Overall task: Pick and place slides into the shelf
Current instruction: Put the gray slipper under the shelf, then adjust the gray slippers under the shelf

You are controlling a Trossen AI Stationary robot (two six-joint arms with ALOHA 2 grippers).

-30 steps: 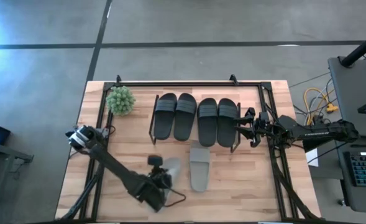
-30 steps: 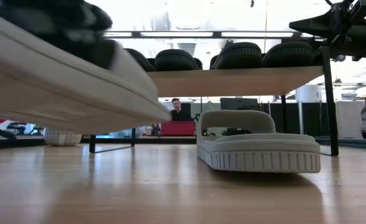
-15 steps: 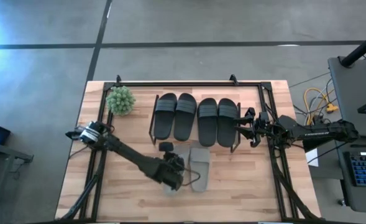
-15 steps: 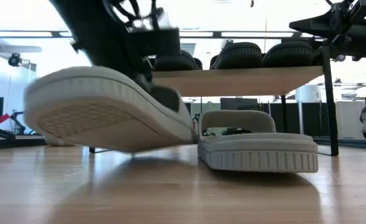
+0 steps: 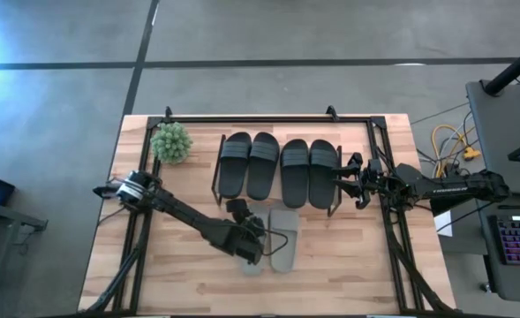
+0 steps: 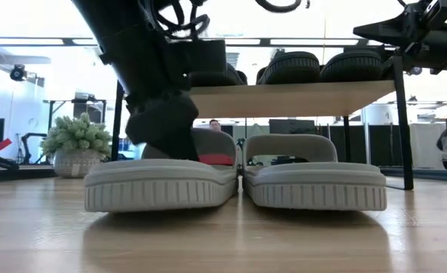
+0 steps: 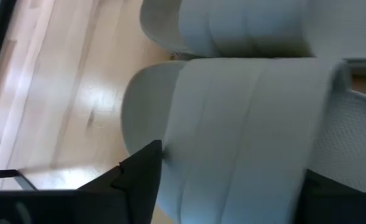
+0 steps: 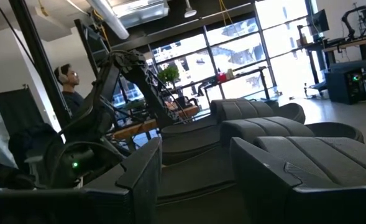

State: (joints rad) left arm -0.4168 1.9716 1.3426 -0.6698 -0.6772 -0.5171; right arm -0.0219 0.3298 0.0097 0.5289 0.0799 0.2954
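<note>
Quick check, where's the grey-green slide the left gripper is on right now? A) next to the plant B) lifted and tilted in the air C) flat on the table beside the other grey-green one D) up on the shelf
C: in the low view the just-released slide sits flat on the table, side by side with the other grey-green slide; the left gripper is at its strap.

**What is staying out of sight**

From above, the left gripper (image 5: pixel 249 246) is covering most of one pale slide (image 5: pixel 252 261), so only its toe and heel ends are showing, and the fingers' grip is not making itself clear there. At counter level the dark arm is hiding that slide's strap (image 6: pixel 217 144). The left wrist view is cutting off the strap at its edges. The black slides (image 6: pixel 318 67) on the shelf (image 6: pixel 291 97) are showing only their fronts at counter level. The right gripper (image 5: pixel 355 180) is in plain sight, its fingers part open
</note>
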